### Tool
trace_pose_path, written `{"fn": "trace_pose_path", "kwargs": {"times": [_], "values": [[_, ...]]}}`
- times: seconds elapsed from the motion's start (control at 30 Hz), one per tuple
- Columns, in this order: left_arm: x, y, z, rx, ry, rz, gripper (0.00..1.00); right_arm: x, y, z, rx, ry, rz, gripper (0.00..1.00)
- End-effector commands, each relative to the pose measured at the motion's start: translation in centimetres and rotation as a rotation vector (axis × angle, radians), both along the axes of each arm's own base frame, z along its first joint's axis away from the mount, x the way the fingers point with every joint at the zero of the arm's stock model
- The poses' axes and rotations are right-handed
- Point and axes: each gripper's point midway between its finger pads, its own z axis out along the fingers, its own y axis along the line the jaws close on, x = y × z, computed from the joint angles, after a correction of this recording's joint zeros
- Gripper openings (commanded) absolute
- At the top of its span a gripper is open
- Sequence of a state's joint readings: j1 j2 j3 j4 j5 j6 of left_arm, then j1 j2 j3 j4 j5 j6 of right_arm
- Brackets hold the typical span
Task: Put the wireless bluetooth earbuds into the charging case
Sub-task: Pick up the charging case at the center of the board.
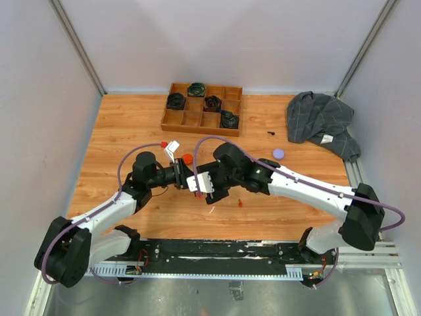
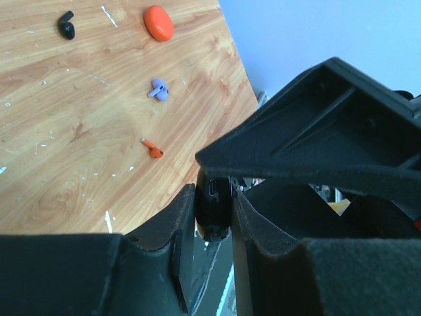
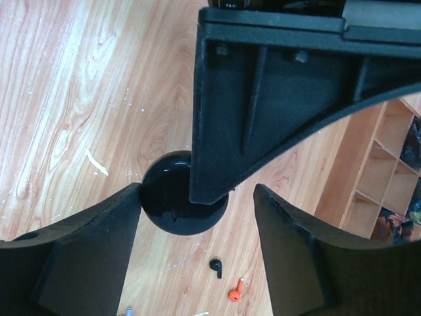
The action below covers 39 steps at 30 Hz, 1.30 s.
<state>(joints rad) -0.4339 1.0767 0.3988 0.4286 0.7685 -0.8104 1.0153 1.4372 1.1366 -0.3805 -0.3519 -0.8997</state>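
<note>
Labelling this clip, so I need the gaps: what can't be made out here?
1. Black charging case: open or closed, unclear. Left wrist view shows only its port edge, clamped in the left hand; in the right wrist view that hand partly covers it.
2. Dark items in the wooden tray: too small in the top view.

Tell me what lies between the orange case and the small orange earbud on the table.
A lavender earbud lies between the orange case and the orange earbud, touching neither; the left wrist view shows this.
</note>
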Motion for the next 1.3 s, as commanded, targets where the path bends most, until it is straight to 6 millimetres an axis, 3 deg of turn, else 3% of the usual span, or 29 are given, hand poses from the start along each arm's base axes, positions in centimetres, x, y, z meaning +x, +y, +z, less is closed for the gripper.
{"fn": "trace_pose_path", "kwargs": {"times": [0.0,0.33,0.5,0.83,1.07,1.27], "values": [[-0.1,-0.1,1.1,-0.045,-0.040,0.017,0.01,0.5,0.2,2.1,0.084,-0.083,-0.029,0.72],[1.7,1.6,3.1,-0.100,-0.144,0.219,0.00,0.1,-1.5,5.6,0.334,0.120,-0.201,0.77],[2.3,3.2,5.6,-0.203,-0.207,0.353,0.00,0.2,-1.9,7.1,0.529,0.298,-0.346,0.77],[2.1,6.3,10.2,-0.390,-0.295,0.526,0.00,1.4,-1.1,10.7,0.888,0.579,-0.534,0.74],[1.6,7.5,11.3,-0.475,-0.293,0.575,0.00,1.4,0.1,12.6,1.021,0.746,-0.534,0.72],[1.4,7.2,11.8,-0.507,-0.281,0.560,0.00,1.7,1.6,12.9,1.056,0.862,-0.525,0.69]]}}
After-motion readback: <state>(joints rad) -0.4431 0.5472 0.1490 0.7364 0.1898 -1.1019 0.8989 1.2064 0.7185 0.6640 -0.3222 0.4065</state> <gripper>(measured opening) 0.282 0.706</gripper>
